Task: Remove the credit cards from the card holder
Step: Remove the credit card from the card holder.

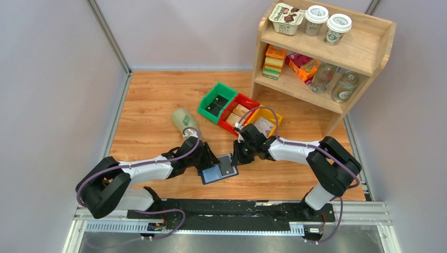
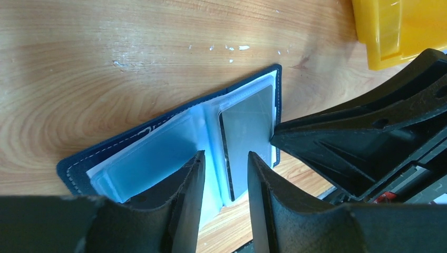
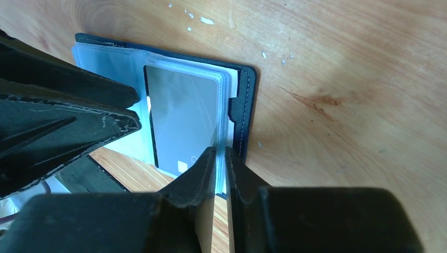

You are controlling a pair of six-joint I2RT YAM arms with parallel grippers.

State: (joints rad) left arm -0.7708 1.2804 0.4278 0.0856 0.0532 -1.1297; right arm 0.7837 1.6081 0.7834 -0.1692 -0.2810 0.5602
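The navy card holder (image 1: 219, 170) lies open on the wooden table between both grippers. Its pale blue sleeves (image 2: 153, 153) face up. A grey credit card (image 3: 182, 116) sits in the sleeve on the half toward the right arm, and also shows in the left wrist view (image 2: 248, 132). My left gripper (image 2: 225, 154) is open, its fingers straddling the centre fold, one over each half. My right gripper (image 3: 220, 149) is nearly shut on the outer edge of the sleeve stack, beside the navy cover (image 3: 245, 105). Whether the card's edge is inside that pinch I cannot tell.
Green (image 1: 216, 101), red (image 1: 237, 113) and yellow (image 1: 266, 122) bins stand in a row behind the grippers. A pale green bottle (image 1: 184, 121) lies on its side at the left. A wooden shelf (image 1: 327, 52) with cups and packets fills the back right.
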